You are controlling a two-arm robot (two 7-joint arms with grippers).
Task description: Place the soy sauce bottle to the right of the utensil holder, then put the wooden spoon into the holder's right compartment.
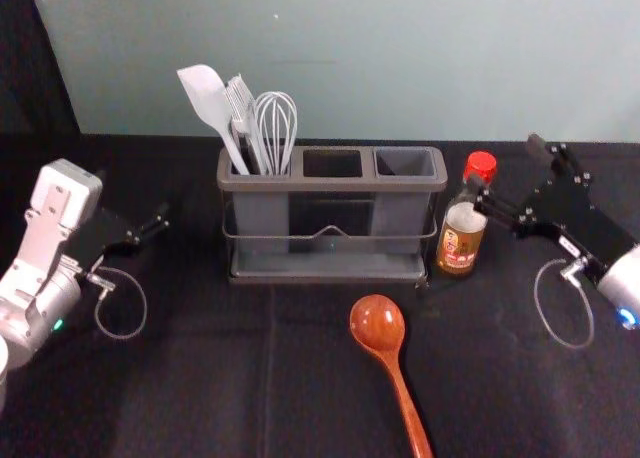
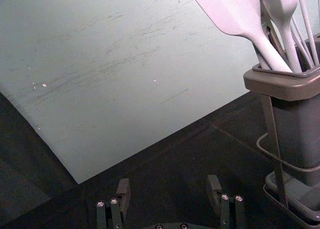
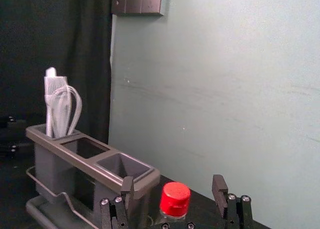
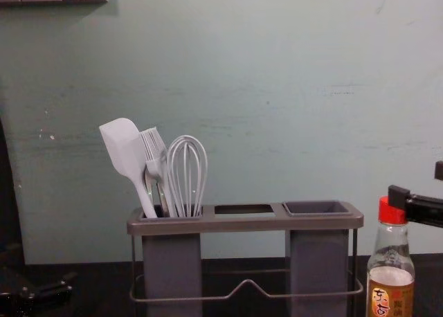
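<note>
The right gripper (image 1: 508, 173) is over at the far right, by the soy sauce bottle (image 1: 460, 240), its fingers spread wide. From the wrist I see the red cap (image 3: 175, 199) framed between them, but nothing is clamped. One finger crosses in front of the bottle's upper part; whether it touches the glass, I can't tell. The bottle stands upright just to the right of the utensil holder (image 1: 330, 185).

The left gripper (image 1: 150, 228) sits off to the left of the holder, its fingers wide apart as well, holding nothing. The wooden spoon (image 1: 378, 323) lies on the dark table (image 1: 200, 378), on the near side of the holder, bowl toward it; the handle's end is cut off at the head view's near edge. The right compartment (image 1: 405, 162) has no utensil in it, while a spatula (image 1: 205, 98), a brush (image 4: 154, 147) and a whisk (image 1: 276, 123) fill the left one, their lower ends hidden inside. The bottle's base is cut off in the chest view.
</note>
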